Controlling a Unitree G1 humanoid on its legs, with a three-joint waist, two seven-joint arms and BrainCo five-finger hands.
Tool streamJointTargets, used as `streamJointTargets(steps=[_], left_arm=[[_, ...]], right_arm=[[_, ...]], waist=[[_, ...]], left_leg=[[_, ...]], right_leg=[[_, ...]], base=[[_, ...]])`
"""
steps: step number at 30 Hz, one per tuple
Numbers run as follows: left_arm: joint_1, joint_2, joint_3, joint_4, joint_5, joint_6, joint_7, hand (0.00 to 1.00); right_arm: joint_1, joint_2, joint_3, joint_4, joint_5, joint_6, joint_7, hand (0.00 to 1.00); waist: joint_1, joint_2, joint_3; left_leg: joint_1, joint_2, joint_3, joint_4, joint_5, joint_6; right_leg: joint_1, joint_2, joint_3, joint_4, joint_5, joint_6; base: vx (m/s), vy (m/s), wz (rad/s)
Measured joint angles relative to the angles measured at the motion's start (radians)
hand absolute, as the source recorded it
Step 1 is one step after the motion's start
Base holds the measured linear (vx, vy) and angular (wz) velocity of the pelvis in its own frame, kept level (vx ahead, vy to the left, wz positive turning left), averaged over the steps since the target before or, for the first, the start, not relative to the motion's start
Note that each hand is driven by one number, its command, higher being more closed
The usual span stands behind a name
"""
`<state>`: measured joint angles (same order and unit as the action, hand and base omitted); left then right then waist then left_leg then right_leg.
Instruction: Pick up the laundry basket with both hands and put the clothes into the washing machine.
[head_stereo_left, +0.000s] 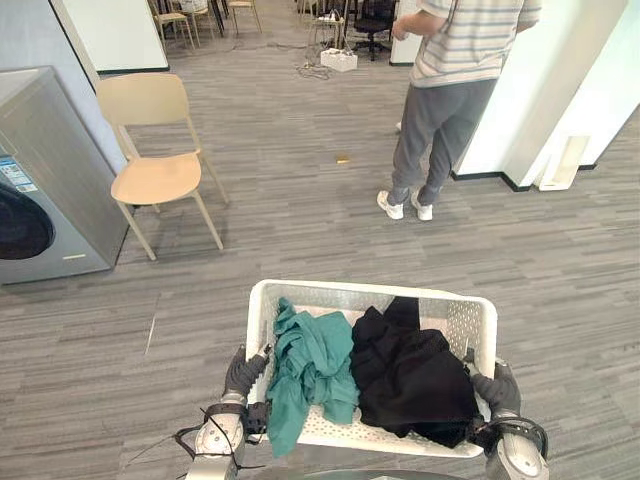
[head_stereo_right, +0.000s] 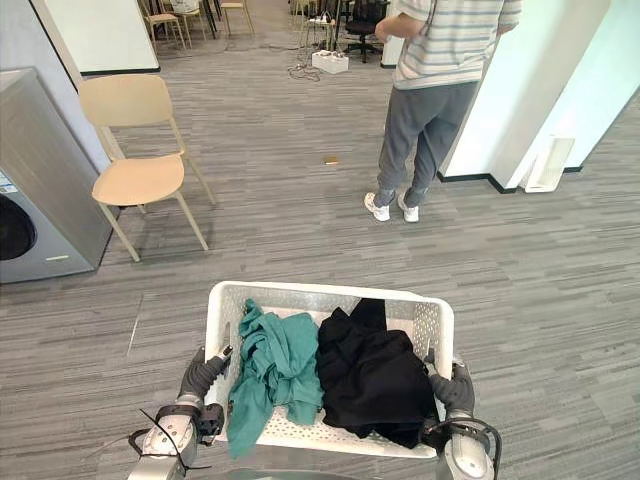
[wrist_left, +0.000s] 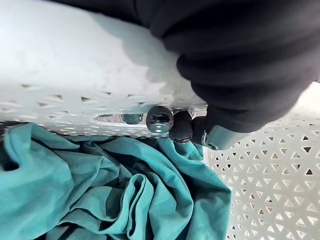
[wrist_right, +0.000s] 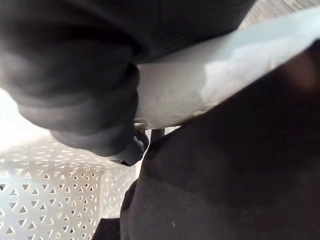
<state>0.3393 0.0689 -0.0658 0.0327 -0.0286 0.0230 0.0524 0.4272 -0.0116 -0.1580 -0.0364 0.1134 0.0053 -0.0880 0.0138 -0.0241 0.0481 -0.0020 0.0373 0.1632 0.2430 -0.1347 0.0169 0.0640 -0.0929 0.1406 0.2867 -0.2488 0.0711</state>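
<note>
Fingers (wrist_left: 160, 119) of left hand (head_stereo_left: 243, 372) and right hand (head_stereo_left: 497, 388) clasp perforated white basket (head_stereo_left: 370, 292).

Basket close in front, machine far off to the left.

The laundry basket (head_stereo_left: 370, 292) sits nearest, with the left hand (head_stereo_left: 243, 372) clasped on its left side and the right hand (head_stereo_left: 497, 388) on its right. Inside, the left garment (head_stereo_left: 310, 370) lies beside the right garment (head_stereo_left: 410, 375), touching it and spilling over the near rim. Beyond, the washing machine (head_stereo_left: 45, 180) stands at far left, a chair (head_stereo_left: 155, 175) just right of it. A person (head_stereo_left: 440, 110) stands ahead to the right, near a pillar (head_stereo_left: 560, 90).
</note>
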Motion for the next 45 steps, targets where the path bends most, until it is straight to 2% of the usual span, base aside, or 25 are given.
streamJointTargets(steps=[1, 7, 11, 13, 19, 22, 25, 27, 28, 29, 30, 31, 32, 33, 34, 35, 36, 37, 38, 39, 40, 42, 43, 44, 45], left_arm=[[0.004, -0.006, -0.012, 0.046, 0.000, 0.010, -0.006, 1.00], [0.002, -0.006, -0.016, 0.054, 0.000, 0.009, -0.006, 1.00], [-0.042, 0.012, -0.056, 0.190, -0.003, 0.000, -0.006, 1.00], [-0.112, 0.039, -0.086, 0.342, -0.019, -0.005, -0.005, 1.00], [-0.214, 0.073, -0.128, 0.457, -0.077, -0.019, -0.005, 1.00], [-0.215, 0.083, -0.127, 0.457, -0.081, -0.030, -0.004, 1.00], [-0.242, 0.091, -0.119, 0.444, -0.098, -0.033, -0.001, 1.00], [-0.268, 0.084, -0.117, 0.435, -0.114, -0.033, 0.014, 1.00], [-0.277, 0.064, -0.117, 0.424, -0.117, -0.033, 0.019, 1.00], [-0.278, 0.045, -0.117, 0.408, -0.118, -0.033, 0.025, 1.00], [-0.282, 0.033, -0.118, 0.405, -0.118, -0.033, 0.027, 1.00], [-0.277, 0.021, -0.117, 0.396, -0.118, -0.033, 0.040, 1.00], [-0.270, 0.033, -0.104, 0.379, -0.119, -0.033, 0.045, 1.00], [-0.267, 0.044, -0.095, 0.352, -0.119, -0.031, 0.044, 1.00], [-0.240, 0.047, -0.079, 0.301, -0.118, -0.033, 0.044, 1.00], [-0.232, 0.055, -0.044, 0.291, -0.118, -0.036, 0.048, 1.00], [-0.229, 0.059, -0.041, 0.289, -0.118, -0.035, 0.048, 1.00], [-0.224, 0.059, -0.041, 0.272, -0.118, -0.035, 0.041, 1.00], [-0.218, 0.059, -0.040, 0.260, -0.118, -0.036, 0.038, 1.00], [-0.209, 0.059, -0.039, 0.246, -0.118, -0.040, 0.035, 1.00], [-0.205, 0.056, -0.039, 0.246, -0.118, -0.040, 0.034, 1.00], [-0.195, 0.053, -0.045, 0.247, -0.117, -0.036, 0.032, 1.00], [-0.177, 0.051, -0.046, 0.247, -0.116, -0.032, 0.028, 1.00], [-0.157, 0.043, -0.045, 0.241, -0.115, -0.030, 0.016, 1.00], [-0.155, 0.036, -0.043, 0.237, -0.111, -0.027, 0.014, 1.00]], right_arm=[[0.022, 0.003, -0.014, 0.061, 0.000, -0.003, 0.004, 1.00], [0.017, 0.003, -0.028, 0.083, 0.000, -0.013, 0.006, 1.00], [0.007, -0.007, -0.044, 0.214, 0.007, -0.032, 0.017, 1.00], [-0.044, -0.023, -0.061, 0.358, 0.035, -0.028, 0.026, 1.00], [-0.128, -0.037, -0.077, 0.482, 0.074, -0.036, 0.045, 1.00], [-0.166, -0.037, -0.077, 0.509, 0.075, -0.036, 0.044, 1.00], [-0.246, -0.050, -0.076, 0.557, 0.075, -0.032, 0.040, 1.00], [-0.299, -0.076, -0.077, 0.563, 0.075, -0.033, 0.031, 1.00], [-0.323, -0.099, -0.081, 0.563, 0.075, -0.034, 0.029, 1.00], [-0.330, -0.122, -0.083, 0.560, 0.077, -0.036, 0.029, 1.00], [-0.332, -0.131, -0.084, 0.555, 0.077, -0.040, 0.029, 1.00], [-0.328, -0.132, -0.082, 0.521, 0.077, -0.038, 0.028, 1.00], [-0.307, -0.113, -0.068, 0.492, 0.077, -0.039, 0.027, 1.00], [-0.302, -0.105, -0.061, 0.469, 0.077, -0.039, 0.025, 1.00], [-0.281, -0.098, -0.057, 0.399, 0.076, -0.041, 0.028, 1.00], [-0.289, -0.065, -0.050, 0.376, 0.067, -0.033, 0.028, 1.00], [-0.283, -0.063, -0.043, 0.360, 0.064, -0.028, 0.029, 1.00], [-0.269, -0.060, -0.041, 0.338, 0.064, -0.028, 0.027, 1.00], [-0.268, -0.054, -0.041, 0.331, 0.065, -0.028, 0.026, 1.00], [-0.270, -0.058, -0.043, 0.324, 0.065, -0.028, 0.027, 1.00], [-0.269, -0.056, -0.043, 0.324, 0.064, -0.026, 0.027, 1.00], [-0.249, -0.056, -0.043, 0.324, 0.065, -0.026, 0.026, 1.00], [-0.230, -0.055, -0.042, 0.321, 0.065, -0.026, 0.027, 1.00], [-0.210, -0.056, -0.043, 0.314, 0.064, -0.023, 0.028, 1.00], [-0.197, -0.056, -0.042, 0.297, 0.064, -0.019, 0.027, 1.00]], waist=[[0.001, 0.023, -0.006], [-0.002, 0.022, -0.007], [-0.006, 0.009, -0.032], [-0.027, 0.009, -0.048], [-0.052, -0.004, -0.046], [-0.051, -0.006, -0.042], [-0.035, -0.010, -0.023], [-0.028, 0.003, 0.008], [-0.025, 0.021, 0.023], [-0.028, 0.040, 0.044], [-0.031, 0.053, 0.057], [-0.024, 0.054, 0.070], [-0.023, 0.022, 0.076], [-0.033, 0.012, 0.087], [-0.029, 0.040, 0.095], [-0.004, 0.013, 0.116], [-0.004, 0.016, 0.115], [-0.014, 0.035, 0.111], [-0.023, 0.038, 0.110], [-0.028, 0.038, 0.111], [-0.024, 0.038, 0.109], [-0.048, 0.051, 0.106], [-0.061, 0.066, 0.093], [-0.069, 0.090, 0.079], [-0.072, 0.092, 0.078]], left_leg=[[0.048, -0.022, 0.027, -0.169, 0.057, -0.021], [0.048, -0.021, 0.033, -0.176, 0.057, -0.021], [0.048, -0.022, 0.034, -0.219, 0.075, -0.026], [0.049, -0.021, 0.030, -0.263, 0.109, -0.030], [0.049, -0.012, 0.009, -0.308, 0.134, -0.037], [0.046, -0.010, 0.003, -0.314, 0.136, -0.038], [-0.044, -0.020, -0.030, -0.255, 0.133, -0.035], [-0.108, -0.037, -0.089, -0.189, 0.114, -0.012], [-0.142, -0.056, -0.141, -0.143, 0.097, 0.005], [-0.165, -0.083, -0.205, -0.096, 0.066, 0.022], [-0.167, -0.095, -0.241, -0.070, 0.054, 0.028], [-0.145, -0.129, -0.289, -0.079, 0.049, 0.030], [-0.092, -0.184, -0.311, -0.101, 0.042, 0.036], [-0.111, -0.201, -0.289, 0.027, 0.012, 0.050], [-0.089, -0.167, -0.292, 0.136, -0.146, 0.088], [-0.056, -0.195, -0.274, 0.158, -0.170, 0.107], [-0.055, -0.194, -0.276, 0.164, -0.176, 0.122], [-0.050, -0.184, -0.305, 0.153, -0.177, 0.128], [-0.039, -0.180, -0.315, 0.142, -0.177, 0.128], [-0.018, -0.174, -0.330, 0.107, -0.176, 0.128], [0.006, -0.165, -0.338, 0.078, -0.181, 0.126], [0.056, -0.141, -0.390, 0.067, -0.217, 0.107], [0.084, -0.114, -0.415, 0.070, -0.240, 0.092], [0.085, -0.086, -0.425, 0.143, -0.261, 0.066], [0.047, -0.083, -0.416, 0.270, -0.249, 0.040]], right_leg=[[-0.015, -0.014, 0.011, -0.108, 0.090, 0.030], [-0.018, -0.012, 0.025, -0.115, 0.090, 0.030], [-0.035, -0.010, 0.023, -0.137, 0.092, 0.027], [-0.048, 0.000, 0.014, -0.154, 0.100, 0.024], [-0.037, 0.013, -0.007, -0.187, 0.118, 0.023], [-0.040, 0.016, -0.015, -0.187, 0.123, 0.021], [-0.092, 0.003, -0.034, -0.187, 0.151, 0.036], [-0.102, -0.015, -0.083, -0.183, 0.159, 0.050], [-0.102, -0.029, -0.133, -0.157, 0.154, 0.058], [-0.107, -0.049, -0.185, -0.063, 0.122, 0.093], [-0.121, -0.061, -0.204, 0.023, 0.104, 0.091], [-0.203, -0.084, -0.202, 0.258, 0.090, -0.006], [-0.297, -0.129, -0.157, 0.453, 0.137, -0.125], [-0.326, -0.146, -0.147, 0.551, 0.150, -0.130], [-0.381, -0.098, -0.126, 0.695, 0.107, -0.087], [-0.421, -0.074, -0.101, 0.719, 0.030, -0.072], [-0.439, -0.054, -0.113, 0.687, 0.005, -0.063], [-0.460, -0.003, -0.167, 0.555, -0.014, -0.038], [-0.468, 0.008, -0.197, 0.472, -0.012, -0.037], [-0.481, 0.031, -0.235, 0.289, 0.015, -0.038], [-0.487, 0.057, -0.241, 0.121, 0.083, -0.040], [-0.462, 0.103, -0.209, 0.030, 0.198, -0.056], [-0.433, 0.127, -0.216, 0.027, 0.238, -0.086], [-0.404, 0.149, -0.255, 0.052, 0.222, -0.125], [-0.389, 0.158, -0.273, 0.085, 0.190, -0.153]], base=[[0.00, 0.000, 0.00], [0.00, 0.000, -0.03], [0.01, -0.009, -0.01], [0.09, -0.059, 0.02], [0.05, -0.049, 0.10], [0.03, -0.020, 0.05], [-0.03, 0.019, 0.20], [-0.10, 0.032, 0.84], [-0.10, 0.059, 1.35], [-0.09, 0.051, 1.56], [-0.11, 0.079, 1.61], [-0.06, 0.138, 1.51], [0.05, 0.164, 1.47], [0.30, 0.104, 1.31], [0.38, 0.024, 0.72], [0.34, -0.032, 0.44], [0.20, -0.023, 0.35], [0.15, -0.015, 0.57], [0.30, -0.009, 0.67], [0.41, -0.024, 0.41], [0.45, -0.033, 0.33], [0.50, -0.079, 0.55], [0.73, -0.138, 0.72], [0.66, -0.129, 0.50], [0.68, -0.135, 0.33]])
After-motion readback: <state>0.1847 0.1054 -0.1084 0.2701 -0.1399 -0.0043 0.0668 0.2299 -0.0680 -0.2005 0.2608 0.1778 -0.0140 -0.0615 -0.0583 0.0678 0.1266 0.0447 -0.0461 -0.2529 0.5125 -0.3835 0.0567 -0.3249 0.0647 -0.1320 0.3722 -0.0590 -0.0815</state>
